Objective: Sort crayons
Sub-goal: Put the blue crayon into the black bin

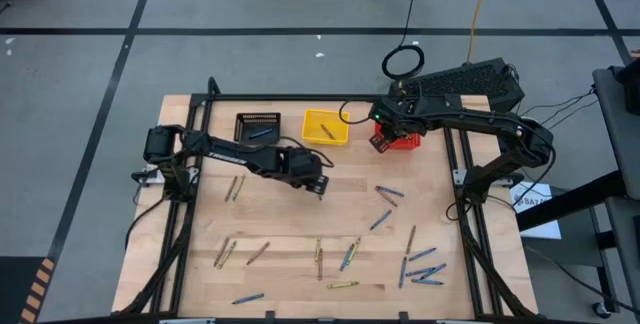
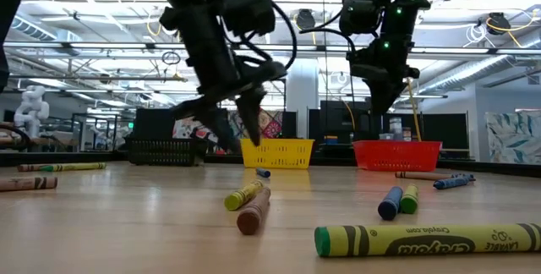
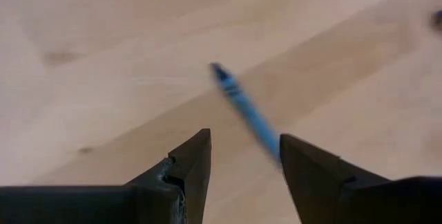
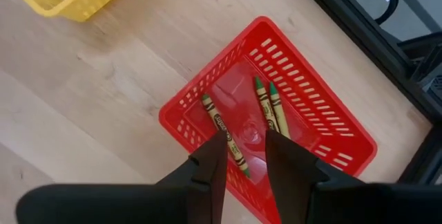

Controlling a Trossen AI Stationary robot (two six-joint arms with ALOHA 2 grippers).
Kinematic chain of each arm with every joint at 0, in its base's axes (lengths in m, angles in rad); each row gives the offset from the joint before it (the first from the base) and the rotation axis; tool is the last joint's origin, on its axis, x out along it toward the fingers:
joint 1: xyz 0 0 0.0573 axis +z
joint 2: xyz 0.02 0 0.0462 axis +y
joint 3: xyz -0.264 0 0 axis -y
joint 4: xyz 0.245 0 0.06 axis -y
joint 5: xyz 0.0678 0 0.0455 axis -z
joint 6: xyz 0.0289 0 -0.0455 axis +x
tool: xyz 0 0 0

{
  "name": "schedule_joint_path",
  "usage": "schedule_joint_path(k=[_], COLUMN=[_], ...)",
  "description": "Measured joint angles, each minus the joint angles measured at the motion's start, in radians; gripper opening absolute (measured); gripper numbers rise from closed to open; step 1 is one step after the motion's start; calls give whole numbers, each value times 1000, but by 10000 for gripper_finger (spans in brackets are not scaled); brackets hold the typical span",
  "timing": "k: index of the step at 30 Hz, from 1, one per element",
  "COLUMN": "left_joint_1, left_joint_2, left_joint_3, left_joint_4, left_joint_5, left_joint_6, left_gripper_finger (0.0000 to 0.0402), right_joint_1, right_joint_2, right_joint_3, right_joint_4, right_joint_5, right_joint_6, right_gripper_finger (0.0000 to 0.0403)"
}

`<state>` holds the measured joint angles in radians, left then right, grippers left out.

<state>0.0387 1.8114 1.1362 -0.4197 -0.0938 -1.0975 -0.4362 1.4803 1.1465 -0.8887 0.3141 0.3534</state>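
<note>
Left gripper (image 3: 242, 165) spread wide, empty, poised over a blue crayon (image 3: 245, 104) at frame centre. Right gripper (image 4: 245, 151) part open, empty, above the red basket (image 4: 331, 148). Crayon judged light, stiff, apt to roll: grip mid-length.

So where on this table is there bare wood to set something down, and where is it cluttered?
Bare wood lies between the left end effector and the blue crayons, below the yellow basket. The left edge beside the left arm also shows bare. Crowded: the near strip of scattered crayons and the cluster toward the near right.
</note>
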Motion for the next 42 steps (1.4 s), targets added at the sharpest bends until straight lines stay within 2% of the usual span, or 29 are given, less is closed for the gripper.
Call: schedule_joint_path(k=[3, 6, 18, 29, 38, 42], left_joint_1=[0, -6, -54, -89, -78, -77], left_joint_2=[0, 0, 3, 98, 100, 100], left_joint_3=[0, 0, 0, 0, 0, 0], left_joint_4=[54, 37, 38, 156, 137, 49], left_joint_5=[26, 33, -108, -113, -124, -125], left_joint_6=[-39, -78, -205, -260, -277, -299], left_gripper_finger=[176, 175, 175, 175, 175, 175], right_joint_1=[0, 0, 1, 0, 0, 0], right_joint_2=[0, 0, 0, 0, 0, 0], right_joint_3=[0, 0, 0, 0, 0, 0], right_joint_4=[-12, -32, -38, -37, -37, -37], right_joint_5=[0, 1, 0, -1, -1, -1], right_joint_6=[-30, -48, -64, -112, -120, -130], right_gripper_finger=[86, 86, 86, 86, 86, 86])
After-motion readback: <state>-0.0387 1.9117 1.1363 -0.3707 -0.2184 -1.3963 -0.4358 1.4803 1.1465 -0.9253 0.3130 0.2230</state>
